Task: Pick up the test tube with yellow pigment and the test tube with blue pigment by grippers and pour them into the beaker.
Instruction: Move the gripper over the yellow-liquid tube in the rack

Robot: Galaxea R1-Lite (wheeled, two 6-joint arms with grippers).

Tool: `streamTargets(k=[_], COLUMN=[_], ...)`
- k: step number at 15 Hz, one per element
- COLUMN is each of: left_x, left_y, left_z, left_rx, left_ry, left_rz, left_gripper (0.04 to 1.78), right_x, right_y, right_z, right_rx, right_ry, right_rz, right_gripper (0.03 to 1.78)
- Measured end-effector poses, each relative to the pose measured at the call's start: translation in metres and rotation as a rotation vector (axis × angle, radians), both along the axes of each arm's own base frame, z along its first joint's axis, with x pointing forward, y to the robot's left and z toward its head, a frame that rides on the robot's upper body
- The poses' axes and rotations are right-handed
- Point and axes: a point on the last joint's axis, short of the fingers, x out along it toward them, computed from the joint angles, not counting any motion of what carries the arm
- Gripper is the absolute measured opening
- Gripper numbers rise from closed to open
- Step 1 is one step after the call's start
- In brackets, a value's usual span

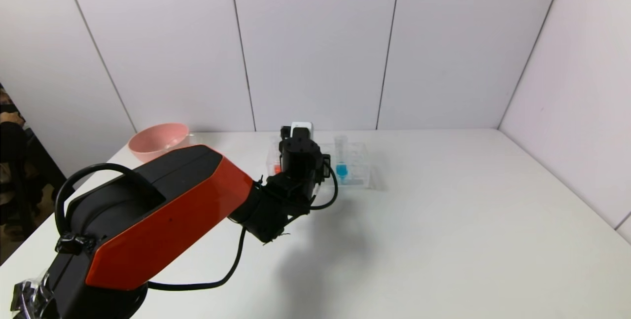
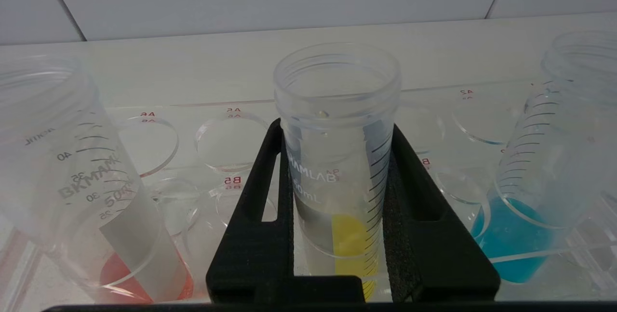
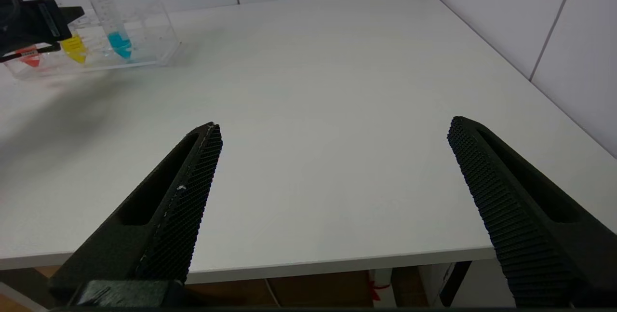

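Left gripper (image 2: pixel 337 177) is clamped on the slim clear test tube with yellow pigment (image 2: pixel 337 157), sitting in the clear plastic rack (image 2: pixel 231 128); I'd lift straight up, slowly, so the neighbouring tubes don't snag

light: bright, even, overhead | shadow: soft, on table (image 1: pixel 443 240) beneath arm | focus: nearest tube edges blurred

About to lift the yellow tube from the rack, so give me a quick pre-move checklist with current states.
1. Left hand shut on yellow tube: ok.
2. Tube upright, yellow liquid low in its tip: ok.
3. Red tube and blue tube apart from the fingers: ok.
4. Right hand open, parked over the near table edge: ok.
5. Beaker position: cannot tell, not found in any view.
6. Rack held down for the lift: no.
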Motion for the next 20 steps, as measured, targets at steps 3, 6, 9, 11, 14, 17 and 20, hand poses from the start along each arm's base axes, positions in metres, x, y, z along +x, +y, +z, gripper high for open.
streamTargets(k=[3,6,9,11,14,17,20], left_x=[0.0,0.0,0.0,0.0,-0.001,-0.002,-0.004], left_y=[0.0,0.0,0.0,0.0,0.001,0.001,0.002], left_z=[0.0,0.0,0.0,0.0,0.002,0.008,0.018], left_rx=[0.001,0.002,0.002,0.001,0.001,0.015,0.023], left_ry=[0.001,0.001,0.001,0.0,0.0,0.002,-0.011], left_rz=[0.0,0.0,0.0,0.001,0.0,-0.001,-0.004], left_gripper=[0.52,0.52,0.52,0.52,0.52,0.52,0.52], right_x=[0.0,0.0,0.0,0.0,0.0,0.0,0.0], right_y=[0.0,0.0,0.0,0.0,0.0,0.0,0.0], right_z=[0.0,0.0,0.0,0.0,0.0,0.0,0.0], right_rx=[0.0,0.0,0.0,0.0,0.0,0.0,0.0], right_ry=[0.0,0.0,-0.001,0.0,-0.001,-0.001,0.0], right_rz=[0.001,0.0,0.0,0.001,0.0,0.0,0.001], right_gripper=[1.71,1.71,1.71,1.71,1.71,1.71,1.71])
